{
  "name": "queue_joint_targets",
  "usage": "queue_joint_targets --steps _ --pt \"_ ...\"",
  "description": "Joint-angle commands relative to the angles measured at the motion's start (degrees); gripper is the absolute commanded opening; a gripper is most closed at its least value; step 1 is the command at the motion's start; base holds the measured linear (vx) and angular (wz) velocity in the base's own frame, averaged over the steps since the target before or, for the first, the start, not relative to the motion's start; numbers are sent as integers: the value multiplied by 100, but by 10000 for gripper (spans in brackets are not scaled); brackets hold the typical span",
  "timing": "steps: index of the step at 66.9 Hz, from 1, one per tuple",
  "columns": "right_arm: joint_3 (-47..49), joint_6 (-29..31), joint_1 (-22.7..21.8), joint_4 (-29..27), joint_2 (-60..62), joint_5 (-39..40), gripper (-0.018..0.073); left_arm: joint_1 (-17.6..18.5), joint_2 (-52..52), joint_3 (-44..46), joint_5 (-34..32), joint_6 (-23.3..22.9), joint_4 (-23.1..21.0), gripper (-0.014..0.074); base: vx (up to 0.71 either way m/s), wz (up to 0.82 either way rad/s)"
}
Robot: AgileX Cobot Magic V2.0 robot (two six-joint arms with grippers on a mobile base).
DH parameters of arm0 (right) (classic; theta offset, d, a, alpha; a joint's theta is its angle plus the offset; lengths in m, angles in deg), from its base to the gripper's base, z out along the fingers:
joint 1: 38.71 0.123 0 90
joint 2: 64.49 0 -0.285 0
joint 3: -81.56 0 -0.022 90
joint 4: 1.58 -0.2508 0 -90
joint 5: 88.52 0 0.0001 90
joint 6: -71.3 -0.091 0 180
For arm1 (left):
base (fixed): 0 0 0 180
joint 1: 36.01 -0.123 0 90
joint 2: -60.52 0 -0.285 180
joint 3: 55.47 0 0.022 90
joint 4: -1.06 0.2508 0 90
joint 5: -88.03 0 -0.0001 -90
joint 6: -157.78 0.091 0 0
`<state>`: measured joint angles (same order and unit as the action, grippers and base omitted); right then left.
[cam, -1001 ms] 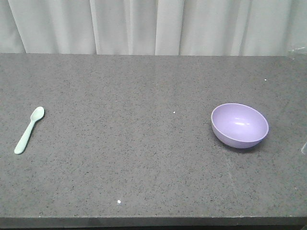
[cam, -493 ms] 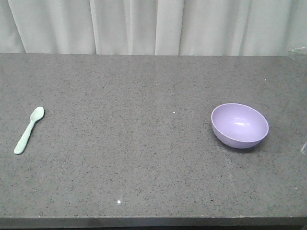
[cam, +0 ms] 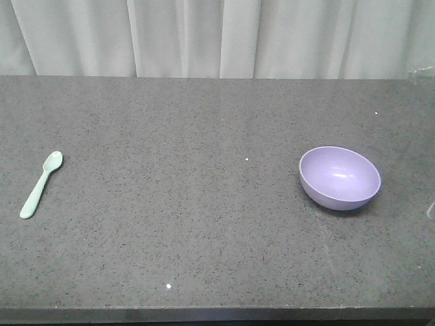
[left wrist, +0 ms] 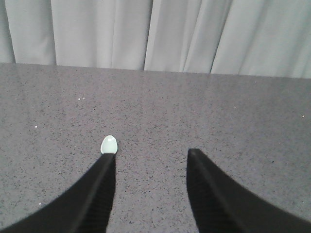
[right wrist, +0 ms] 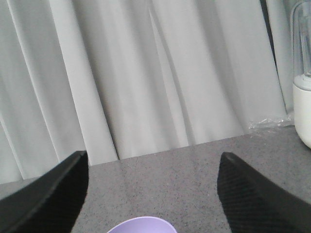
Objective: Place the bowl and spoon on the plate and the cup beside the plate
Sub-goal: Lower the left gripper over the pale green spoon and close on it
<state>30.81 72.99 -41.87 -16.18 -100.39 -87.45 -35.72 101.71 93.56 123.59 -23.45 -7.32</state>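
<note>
Lab-like setup: speckled grey counter (cam: 204, 238), white curtain (cam: 204, 34) behind.

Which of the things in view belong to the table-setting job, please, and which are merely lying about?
For the job: bowl; spoon. The plate and cup are not in view.

Just there: white container at the right wrist view's edge; curtain behind.

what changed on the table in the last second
Nothing visibly changed. In the front view the spoon lies in the same spot on the left of the table, and the bowl sits where it was on the right. Nothing was taken hold of or let go.
</note>
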Motion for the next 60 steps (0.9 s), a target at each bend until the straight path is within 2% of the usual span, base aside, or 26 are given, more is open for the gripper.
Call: queue_joint_targets --steps 1,7,12,22,34,45,55,60 --pt "342 2 -7 67 -217 141 566 -3 882 815 -100 289 3 414 0 0" --pt "820 53 -7 136 -496 -667 566 -8 1831 1632 265 299 117 426 0 0" --pt "1305 350 -7 150 -764 -1405 566 -8 2540 2202 624 299 163 426 0 0" --pt "2094 711 -7 145 -1262 -2318 566 -8 3948 3276 1476 299 528 426 0 0" --pt "2229 705 -7 107 -1487 -2364 560 -8 5362 4244 2507 293 971 426 0 0" --pt "2229 711 -7 107 -1528 -2375 546 -8 6332 4768 3198 287 1019 426 0 0" --pt "2229 711 -7 107 -1528 -2376 541 -8 6763 4861 3185 281 1032 426 0 0" --pt "2229 711 -7 112 -1528 -2396 541 -8 6926 4861 3154 252 1181 426 0 0"
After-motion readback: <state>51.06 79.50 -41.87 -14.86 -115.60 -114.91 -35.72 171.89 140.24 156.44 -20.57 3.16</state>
